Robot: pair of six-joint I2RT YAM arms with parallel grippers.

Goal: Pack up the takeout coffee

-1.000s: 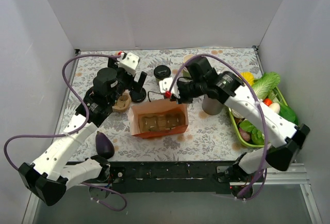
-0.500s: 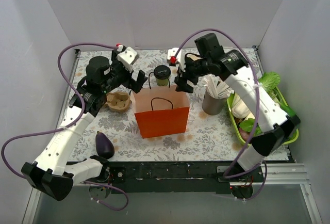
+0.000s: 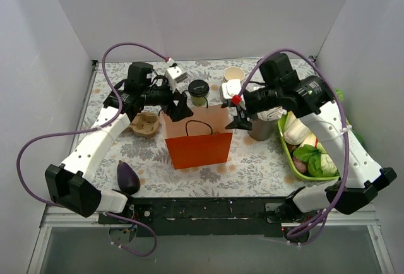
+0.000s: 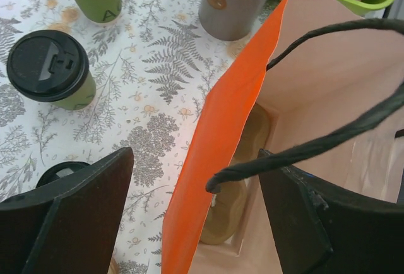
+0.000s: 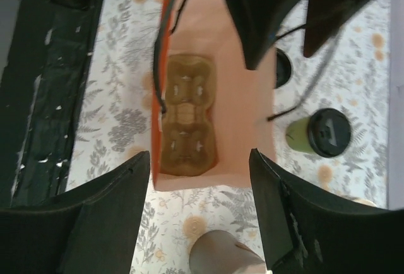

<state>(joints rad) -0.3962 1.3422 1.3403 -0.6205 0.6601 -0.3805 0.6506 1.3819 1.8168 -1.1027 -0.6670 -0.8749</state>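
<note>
The takeout coffee (image 3: 199,91), a green cup with a black lid, stands upright on the table behind the orange paper bag (image 3: 197,142). The left wrist view shows the coffee (image 4: 47,69) apart from the bag (image 4: 227,135). My left gripper (image 3: 180,108) is open at the bag's back left corner; its fingers (image 4: 69,223) straddle the bag's wall (image 4: 196,217) and a black handle (image 4: 315,138) crosses between them. My right gripper (image 3: 239,120) hangs open over the bag's right end (image 5: 202,217), nothing in it. A brown cup carrier (image 5: 186,122) lies inside the bag.
A stack of lidless cups (image 3: 234,74) and a grey cup of sticks (image 3: 260,126) stand right of the coffee. A loose black lid (image 4: 60,172) lies by my left finger. Another cup carrier (image 3: 145,124) sits left of the bag, an eggplant (image 3: 127,176) near front. A green vegetable tray (image 3: 287,151) sits right.
The bag went from gaping toward the camera to standing upright. My right gripper let go and opened, now beside the bag's right end. My left gripper moved right onto the bag's back corner.
</note>
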